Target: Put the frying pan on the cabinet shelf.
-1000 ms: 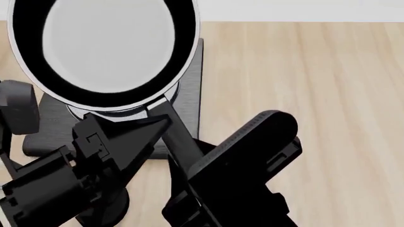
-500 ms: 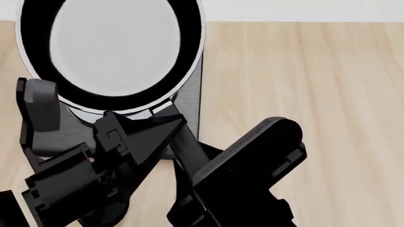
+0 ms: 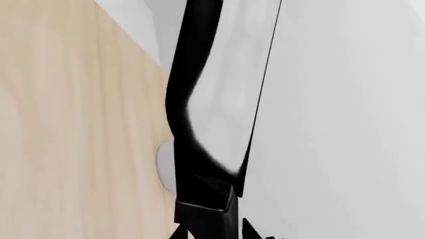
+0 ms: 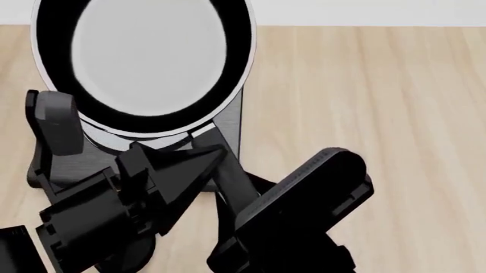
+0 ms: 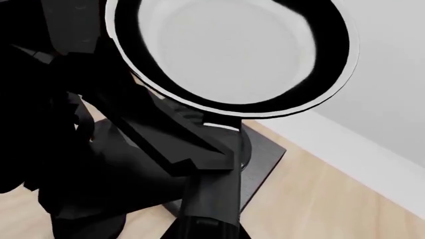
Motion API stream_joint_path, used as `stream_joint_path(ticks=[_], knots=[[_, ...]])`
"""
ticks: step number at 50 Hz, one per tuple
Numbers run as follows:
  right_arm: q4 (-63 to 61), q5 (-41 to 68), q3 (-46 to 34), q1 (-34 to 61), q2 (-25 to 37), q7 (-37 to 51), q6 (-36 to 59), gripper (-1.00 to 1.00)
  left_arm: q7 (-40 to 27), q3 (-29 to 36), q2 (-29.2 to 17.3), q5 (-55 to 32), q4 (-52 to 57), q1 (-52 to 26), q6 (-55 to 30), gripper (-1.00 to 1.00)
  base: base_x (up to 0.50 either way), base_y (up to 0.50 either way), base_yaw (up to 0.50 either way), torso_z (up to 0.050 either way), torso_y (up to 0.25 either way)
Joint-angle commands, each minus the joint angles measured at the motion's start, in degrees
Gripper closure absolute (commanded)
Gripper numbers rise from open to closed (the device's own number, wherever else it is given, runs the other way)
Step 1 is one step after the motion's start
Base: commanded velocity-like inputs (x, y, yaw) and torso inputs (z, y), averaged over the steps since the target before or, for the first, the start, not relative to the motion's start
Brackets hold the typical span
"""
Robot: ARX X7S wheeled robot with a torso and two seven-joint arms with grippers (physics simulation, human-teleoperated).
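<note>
The frying pan (image 4: 144, 57) is lifted close to my head camera, its grey base facing me and its black handle (image 4: 227, 170) running down to the right. My right gripper (image 4: 247, 213) is shut on the handle's end, which shows at the frame edge in the right wrist view (image 5: 206, 231). My left gripper (image 4: 216, 156) has come in from the left, its fingers closed on either side of the handle nearer the pan. In the left wrist view the handle (image 3: 196, 124) fills the gap between its fingertips. The pan also shows in the right wrist view (image 5: 232, 50).
Under the pan a square black plate (image 4: 231, 119) lies on the pale wooden table (image 4: 365, 114), with a burner's white rings showing on it. A white wall (image 4: 365, 11) runs behind. The plate also shows in the right wrist view (image 5: 265, 159).
The left gripper has moved right and up to the pan's handle. The pan and the right gripper have drifted slightly right.
</note>
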Motion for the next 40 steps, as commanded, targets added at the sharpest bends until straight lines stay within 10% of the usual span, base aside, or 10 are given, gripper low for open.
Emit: stream_joint_path(ticks=[1, 20, 21, 40], knots=[[-0.93, 0.27, 0.07, 0.54, 0.39, 0.78, -1.48, 1.0, -0.33, -0.41, -0.43, 3.33, 0.55, 0.29, 0.92, 1.0, 0.0, 0.0, 0.0, 0.0, 0.0], [-1.65, 0.41, -0.98, 0.44, 1.42, 1.22, -2.25, 1.0, 2.07, -1.4, -1.01, 7.29, 1.4, -0.41, 4.17, 1.0, 0.0, 0.0, 0.0, 0.001, 0.0], [-1.67, 0.12, -1.31, 0.45, 1.62, 1.33, -2.39, -1.0, 2.12, -1.45, -1.13, 7.3, 1.39, -0.53, 4.25, 1.0, 0.0, 0.0, -0.01, 0.0, 0.0], [-2.75, 1.25, 0.24, 0.49, 2.58, 2.48, -1.99, -1.0, 4.32, -2.71, -4.3, 9.07, -0.05, -3.33, 5.47, 1.0, 0.0, 0.0, 0.0, 0.001, -0.001]])
